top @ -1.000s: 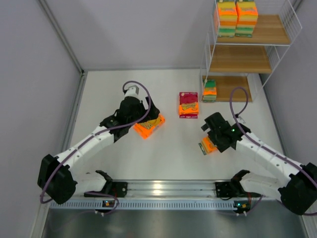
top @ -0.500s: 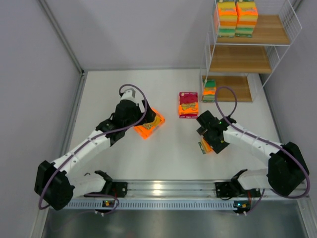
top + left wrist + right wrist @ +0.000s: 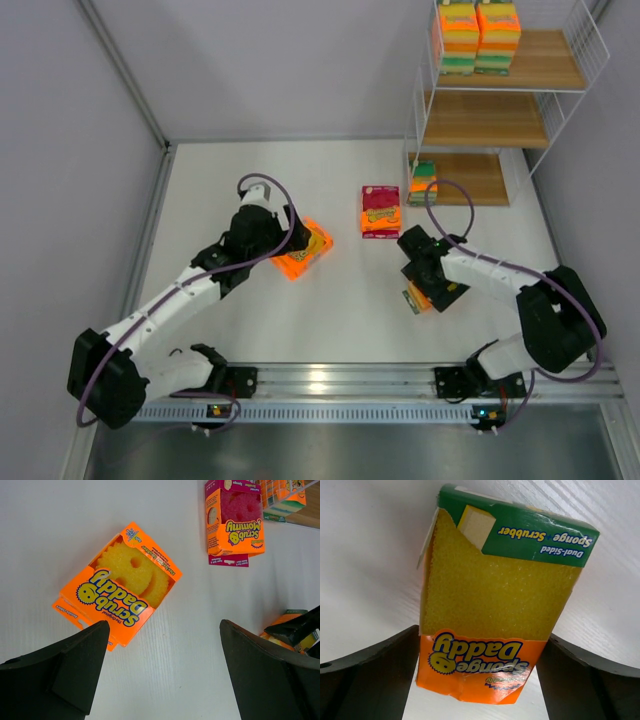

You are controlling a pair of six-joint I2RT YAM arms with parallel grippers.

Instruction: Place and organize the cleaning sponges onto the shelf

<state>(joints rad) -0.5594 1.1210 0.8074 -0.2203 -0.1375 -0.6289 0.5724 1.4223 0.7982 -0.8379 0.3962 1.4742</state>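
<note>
Right gripper has lowered over the green-edged sponge pack by the tabletop's near edge, jaws wide open astride it, seemingly ready to grasp for the shelf. Left gripper hangs open, empty.

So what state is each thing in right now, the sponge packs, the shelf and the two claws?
left gripper: open, holding nothing.
right gripper: straddling Sponge Daddy pack, grip unclear.
Sponge Daddy pack: lying on table.
Scrub Daddy pack: flat on table, untouched.
Scrub Mommy pack: flat on table, untouched.
shelf: stacks on top and bottom boards.
</note>
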